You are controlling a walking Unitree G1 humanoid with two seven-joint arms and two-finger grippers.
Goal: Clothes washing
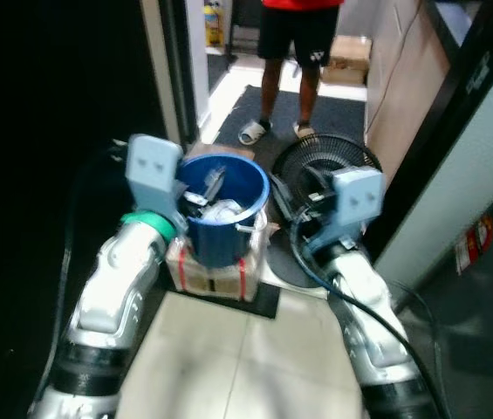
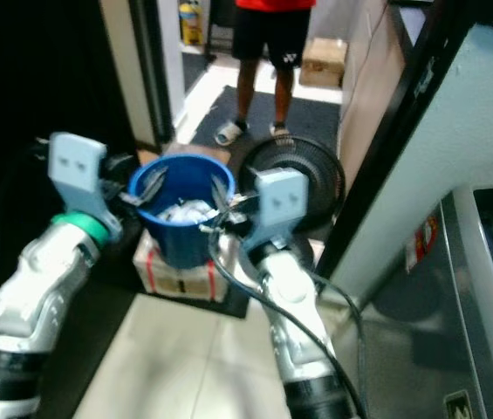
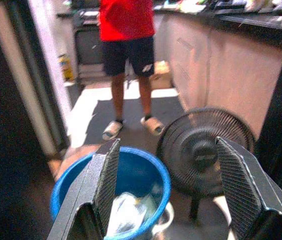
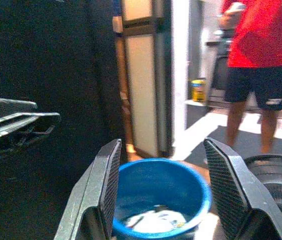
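Both silver forearms reach forward, the left gripper (image 1: 204,188) and right gripper (image 2: 220,208) flanking the blue bucket (image 1: 225,209), fingers spread and gripping nothing. White laundry (image 2: 183,212) lies inside the bucket, which sits on a box (image 1: 209,275). An uneven squeeze could tip it toward the floor fan (image 1: 320,179) just beside.

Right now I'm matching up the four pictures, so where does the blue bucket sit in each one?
Left eye view: blue bucket at centre, on a box, between the two arms.
Right eye view: left of centre, same box under it.
Left wrist view: bottom left, partly behind a finger.
Right wrist view: bottom centre, between the fingers.
Shared landmark: the black fan beside the bucket.
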